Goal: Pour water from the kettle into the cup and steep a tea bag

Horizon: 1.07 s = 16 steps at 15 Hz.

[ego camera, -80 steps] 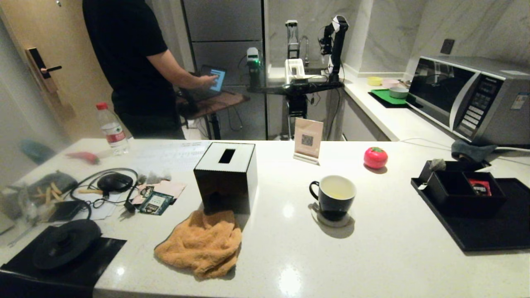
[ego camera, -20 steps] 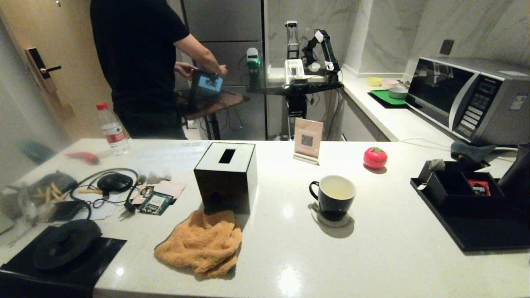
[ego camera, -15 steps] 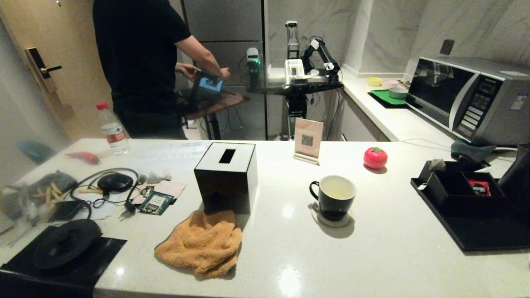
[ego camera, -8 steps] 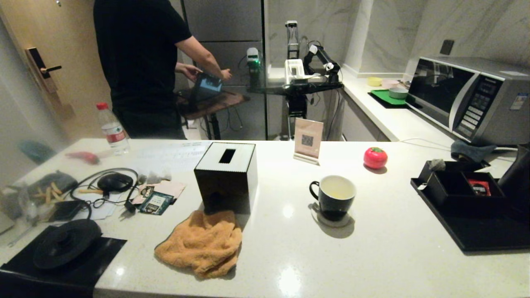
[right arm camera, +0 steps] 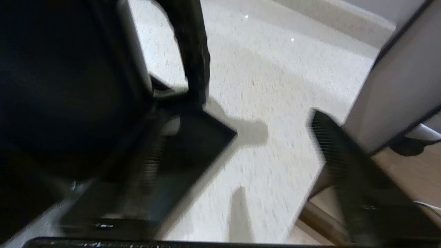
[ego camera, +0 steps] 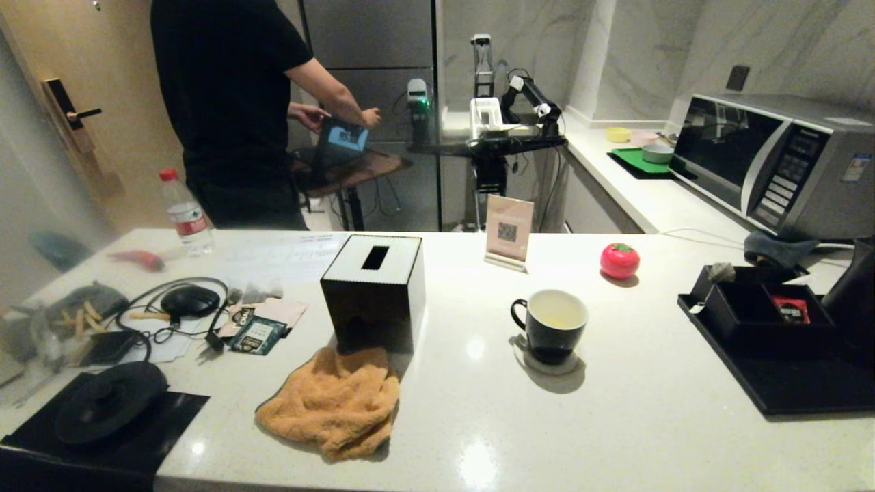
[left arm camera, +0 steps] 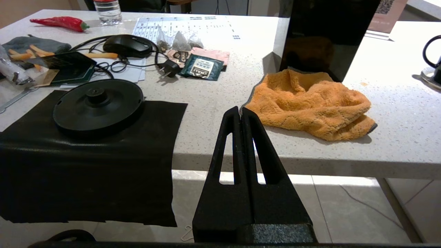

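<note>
The right gripper [right arm camera: 237, 137] stands released beside the kettle [ego camera: 854, 294] at the counter's [ego camera: 615, 424] right edge; the left gripper [left arm camera: 241, 115] is clenched on nothing.

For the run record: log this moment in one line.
kettle: set on tray, far right | right end effector: open beside kettle handle | left end effector: shut, parked off table edge | cup: on coaster, no tea bag visible

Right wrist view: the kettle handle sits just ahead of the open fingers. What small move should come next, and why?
Probably draw the right gripper back from the kettle and towards the tea bag on the black box rim. Its jaws stand open and empty, and the cup already holds pale water.
</note>
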Tool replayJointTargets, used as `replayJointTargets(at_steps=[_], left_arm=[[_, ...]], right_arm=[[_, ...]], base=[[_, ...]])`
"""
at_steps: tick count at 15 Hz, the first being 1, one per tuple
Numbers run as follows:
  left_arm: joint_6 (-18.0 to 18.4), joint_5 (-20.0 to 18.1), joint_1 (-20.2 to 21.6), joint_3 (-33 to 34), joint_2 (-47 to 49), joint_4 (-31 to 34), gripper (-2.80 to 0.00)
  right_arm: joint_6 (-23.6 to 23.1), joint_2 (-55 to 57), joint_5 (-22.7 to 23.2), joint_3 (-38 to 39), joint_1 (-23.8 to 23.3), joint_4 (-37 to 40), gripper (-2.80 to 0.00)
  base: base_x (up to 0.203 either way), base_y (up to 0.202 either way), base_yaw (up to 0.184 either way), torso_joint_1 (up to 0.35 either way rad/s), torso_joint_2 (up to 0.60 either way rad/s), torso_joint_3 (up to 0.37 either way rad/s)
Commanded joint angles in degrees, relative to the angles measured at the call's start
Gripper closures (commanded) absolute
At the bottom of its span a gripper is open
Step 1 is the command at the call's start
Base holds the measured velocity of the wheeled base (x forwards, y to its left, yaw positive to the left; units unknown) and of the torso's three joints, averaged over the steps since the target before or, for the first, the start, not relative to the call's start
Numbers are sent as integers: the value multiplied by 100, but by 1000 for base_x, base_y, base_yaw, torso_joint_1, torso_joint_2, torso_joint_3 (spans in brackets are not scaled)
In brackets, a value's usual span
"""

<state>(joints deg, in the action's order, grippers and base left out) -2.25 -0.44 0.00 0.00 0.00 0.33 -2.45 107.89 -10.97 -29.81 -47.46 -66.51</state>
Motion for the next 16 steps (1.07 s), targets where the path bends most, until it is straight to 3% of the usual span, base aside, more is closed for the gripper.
replayJointTargets(at_steps=[1,8,13,16], left_arm=[[-4,0,0,0,0,2,0],[-4,0,0,0,0,2,0],[-4,0,0,0,0,2,0],[-4,0,0,0,0,2,0]], right_arm=[[-9,-386,86,385,6,-37,0],[-28,-1053,299,826,5,82,0],[-384,-1764,952,1477,23,155,0],[-388,-2151,1010,1773,316,238,0]], base=[[0,0,0,0,0,0],[0,0,0,0,0,0],[0,0,0,0,0,0],[0,0,0,0,0,0]])
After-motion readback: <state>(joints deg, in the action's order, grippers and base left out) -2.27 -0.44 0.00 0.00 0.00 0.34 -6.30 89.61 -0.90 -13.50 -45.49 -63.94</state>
